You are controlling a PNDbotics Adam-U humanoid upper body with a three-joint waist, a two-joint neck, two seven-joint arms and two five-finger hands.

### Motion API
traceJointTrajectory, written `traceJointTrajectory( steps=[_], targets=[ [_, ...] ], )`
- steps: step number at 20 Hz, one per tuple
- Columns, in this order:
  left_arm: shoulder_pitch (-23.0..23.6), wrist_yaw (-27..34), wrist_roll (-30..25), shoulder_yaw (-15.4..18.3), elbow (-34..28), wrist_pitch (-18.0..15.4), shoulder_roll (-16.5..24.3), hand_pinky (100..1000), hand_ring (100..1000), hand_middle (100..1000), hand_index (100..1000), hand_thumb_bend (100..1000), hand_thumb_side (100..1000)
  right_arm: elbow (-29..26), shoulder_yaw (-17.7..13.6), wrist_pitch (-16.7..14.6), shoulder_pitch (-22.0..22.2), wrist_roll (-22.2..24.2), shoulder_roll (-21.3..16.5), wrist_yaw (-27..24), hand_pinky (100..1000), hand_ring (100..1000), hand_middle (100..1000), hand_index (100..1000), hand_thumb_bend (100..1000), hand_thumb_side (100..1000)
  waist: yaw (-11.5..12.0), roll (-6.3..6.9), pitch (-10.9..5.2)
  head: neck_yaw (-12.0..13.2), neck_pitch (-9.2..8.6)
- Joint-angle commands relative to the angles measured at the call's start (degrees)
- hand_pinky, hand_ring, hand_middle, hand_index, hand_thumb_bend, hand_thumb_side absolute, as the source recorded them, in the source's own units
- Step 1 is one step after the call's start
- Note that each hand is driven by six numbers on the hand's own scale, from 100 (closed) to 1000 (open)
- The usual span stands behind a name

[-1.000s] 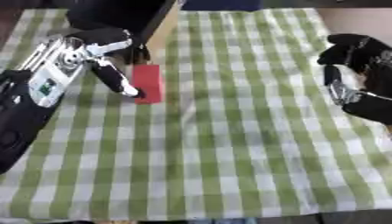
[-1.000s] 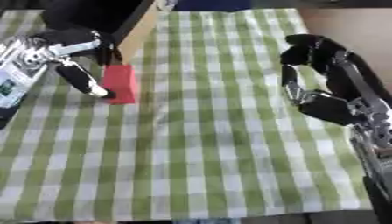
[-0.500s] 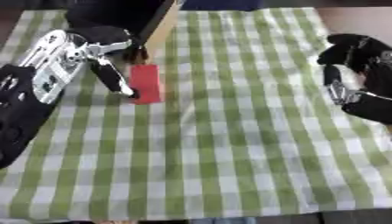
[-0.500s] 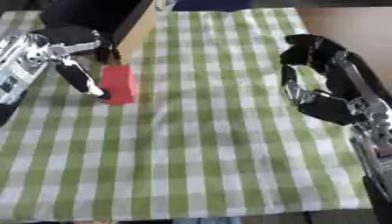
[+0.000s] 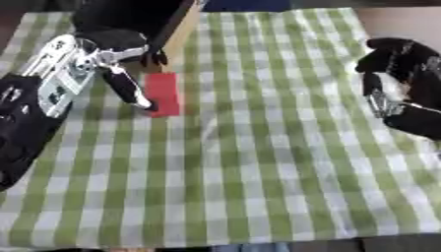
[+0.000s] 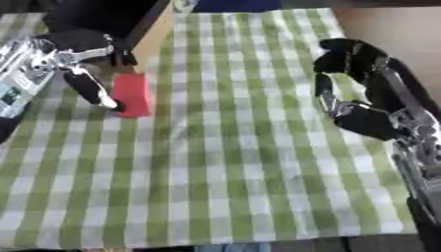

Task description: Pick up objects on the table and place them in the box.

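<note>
Up in the left eye view, your left hand [image 5: 95, 59] sits at the far left corner of the table [image 5: 258, 162], which is covered in green-and-white check cloth. A red block [image 5: 163, 93] lies flat on the cloth just beside it, close to the wooden wall of the box [image 5: 176, 29]. One dark finger [image 5: 127, 88] stretches down along the block's left edge and touches it near the lower corner; another reaches toward the box wall above the block. You have nothing closed round the block — the fingers are spread and mostly straight, released. The box itself stands at the far edge, its inside dark.

Over in the right eye view, your right hand [image 6: 362, 93] shows best, near the right edge of the table and well apart from the block. Its fingers are bent inward toward the palm — loosely open and holding nothing, as far as you can see. The forearm runs off toward the near right corner.
</note>
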Motion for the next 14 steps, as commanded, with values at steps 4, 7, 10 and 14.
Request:
traceJointTrajectory(
  steps=[4,7,10,14],
  targets=[
    [-1.18,-0.07,-0.96,-0.33,0.45,-0.52,0.2,751,654,653,788,649,297,-0.92,-0.45,-0.04,-0.51,0.12,-1.2,-0.24,785,702,636,843,100,182,-0.13,-0.02,-0.92,-0.12,0.3],
    [-0.99,-0.17,-1.2,-0.45,1.08,-0.67,-0.04,749,649,645,785,646,297,-0.91,-0.44,-0.05,-0.49,0.16,-1.16,-0.25,785,702,636,842,100,184,-0.19,-0.07,-0.89,-0.11,0.3],
    [-0.9,-0.21,-1.19,-0.43,1.49,-0.73,-0.28,747,644,639,785,647,297,-0.91,-0.45,-0.06,-0.48,0.15,-1.12,-0.26,785,702,636,842,100,184,-0.24,-0.11,-0.85,-0.1,0.3],
    [-0.77,-0.23,-1.12,-0.44,1.86,-0.73,-0.53,731,610,602,768,633,293,-0.88,-0.45,-0.07,-0.49,0.2,-1.04,-0.28,786,702,636,842,100,185,-0.3,-0.14,-0.8,-0.13,0.3]
  ],
)
